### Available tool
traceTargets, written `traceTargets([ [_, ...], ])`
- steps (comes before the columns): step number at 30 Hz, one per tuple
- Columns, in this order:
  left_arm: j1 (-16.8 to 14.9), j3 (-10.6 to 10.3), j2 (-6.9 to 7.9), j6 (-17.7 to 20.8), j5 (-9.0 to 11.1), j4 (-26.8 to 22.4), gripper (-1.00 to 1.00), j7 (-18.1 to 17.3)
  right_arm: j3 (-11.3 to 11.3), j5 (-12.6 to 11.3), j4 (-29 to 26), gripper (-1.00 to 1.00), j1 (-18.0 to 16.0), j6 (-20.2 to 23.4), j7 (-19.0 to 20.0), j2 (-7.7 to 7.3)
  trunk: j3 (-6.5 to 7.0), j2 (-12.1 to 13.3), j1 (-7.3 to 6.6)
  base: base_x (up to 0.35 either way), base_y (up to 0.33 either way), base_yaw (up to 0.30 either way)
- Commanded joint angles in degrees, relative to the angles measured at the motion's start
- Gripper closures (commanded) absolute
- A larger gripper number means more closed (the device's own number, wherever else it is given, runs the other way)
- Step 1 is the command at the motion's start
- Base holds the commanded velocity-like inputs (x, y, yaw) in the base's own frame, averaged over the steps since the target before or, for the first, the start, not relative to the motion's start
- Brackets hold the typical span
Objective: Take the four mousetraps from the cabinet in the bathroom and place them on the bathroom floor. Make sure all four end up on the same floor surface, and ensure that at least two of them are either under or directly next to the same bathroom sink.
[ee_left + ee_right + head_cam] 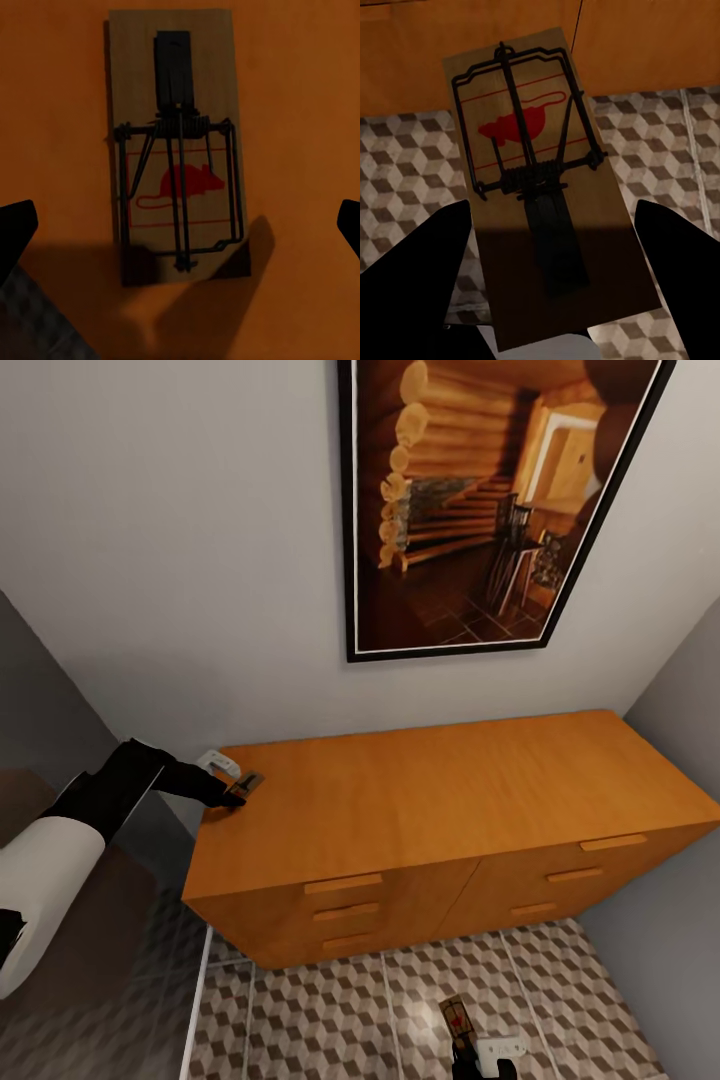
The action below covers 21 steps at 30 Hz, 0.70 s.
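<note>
Two mousetraps in sight: one on the cabinet top, one carried low over the floor.
Trap on cabinet (249, 783): lies flat at the far left corner of the orange-brown top, about 9 o'clock from the top's centre. In the left wrist view this trap (177, 146) shows a tan board, dark wire spring and bar, red mouse print; the board rests on the wood with a shadow over its near end.
Left gripper (237, 794): right at that trap, at the corner of the top. Its dark fingertips (16, 229) stand wide apart, one on each side of the board, neither touching it.
Trap at right arm (455, 1017): low in the head view, at 6 o'clock from the cabinet front, above the cube-pattern tiles. In the right wrist view this trap (537, 184) sticks out between the fingers, its near end still in view.
Right gripper (555, 247): dark fingers flank the board; the fingertips meet its side edges and grip it.
Cabinet (440, 800): low chest, two columns of drawers with bar handles, all closed, against the pale wall.
Bathroom floor (340, 1010): brown, beige and white cube tiles, pale grout.
Wall at 12 o'clock: a black-framed picture (480, 500) of a log interior.
</note>
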Motion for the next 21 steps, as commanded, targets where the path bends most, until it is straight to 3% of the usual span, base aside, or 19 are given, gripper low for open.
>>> traceTargets([
  [1,0.0,0.0,-0.03,0.0,0.0,0.0,-1.00,0.0,0.0,0.0,0.0,1.00,0.0,0.0,0.0,0.00,-0.04,0.0,0.00,0.000,0.000,0.000],
  [21,0.0,0.0,-0.14,-0.1,0.0,1.2,-1.00,0.0,0.0,0.0,0.0,1.00,0.0,0.0,0.0,0.00,-1.37,0.0,0.00,0.000,0.000,0.000],
])
